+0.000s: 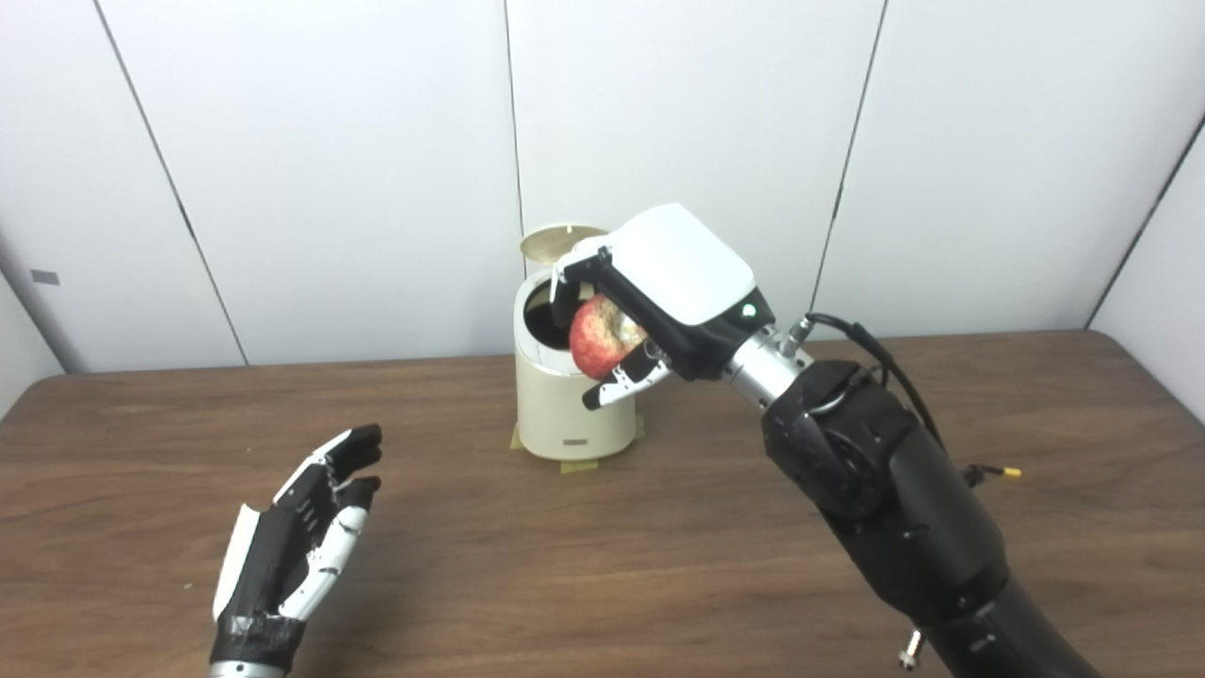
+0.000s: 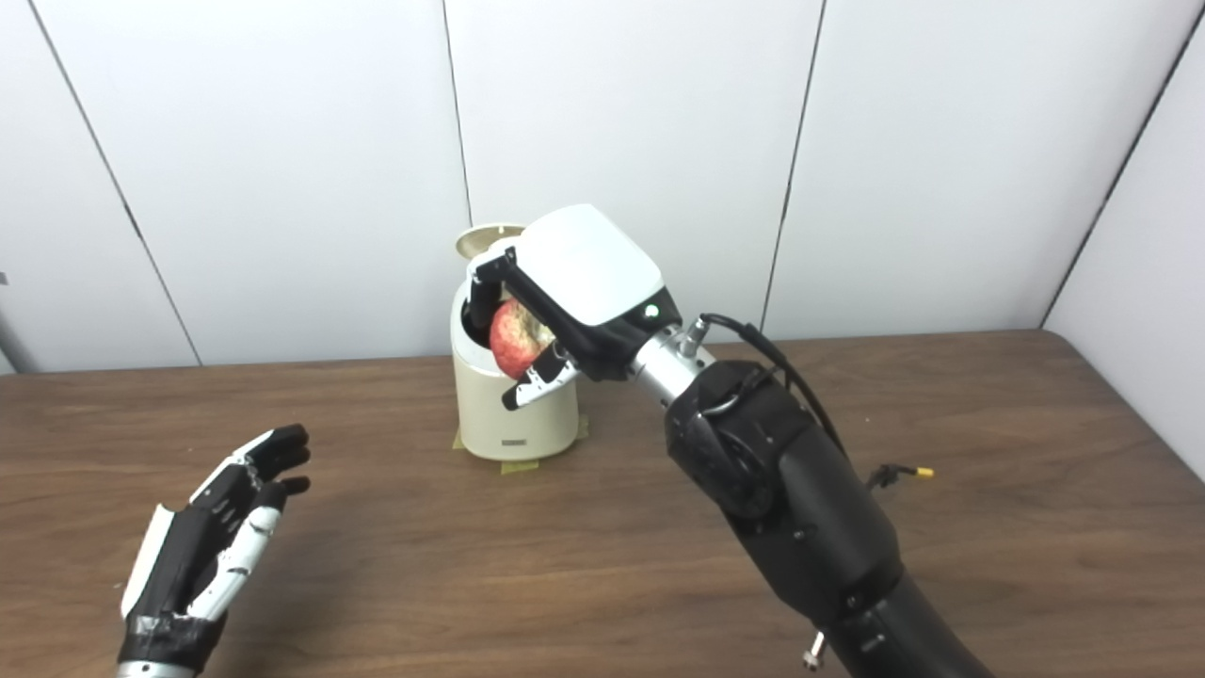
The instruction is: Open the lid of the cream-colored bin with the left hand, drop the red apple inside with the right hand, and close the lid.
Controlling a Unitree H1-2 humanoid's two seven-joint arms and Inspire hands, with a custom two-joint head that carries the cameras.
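A: Starting with the left eye view, what is the right robot hand [image 1: 650, 301] doing?

B: It is raised over the cream-colored bin [image 1: 565, 395], fingers curled round the red apple [image 1: 602, 337], so it is grasping the fruit. The apple sits at the bin's top edge, on the right side of the dark opening, not yet inside.

A: And the lid [image 1: 557, 241]?

B: Tipped up behind the opening, standing open at the back of the bin. The bin stands on the wooden counter [image 1: 602, 565] near the white wall, with bits of tape under its base.

A: The left robot hand [image 1: 301, 527]?

B: Low at the near left of the counter, well apart from the bin, fingers spread and holding nothing.

A: Now the right eye view.

B: Same scene, shifted a little. The right robot hand [image 2: 565, 292] clasps the red apple [image 2: 516, 341] right against the rim of the cream-colored bin [image 2: 508, 405], and the lid [image 2: 485, 237] shows only as a sliver behind the hand's white back. The left robot hand [image 2: 212, 537] lies released, palm inward, over the counter [image 2: 565, 584] at lower left. A thin cable with a yellow tip [image 2: 918, 472] hangs beside the right forearm.
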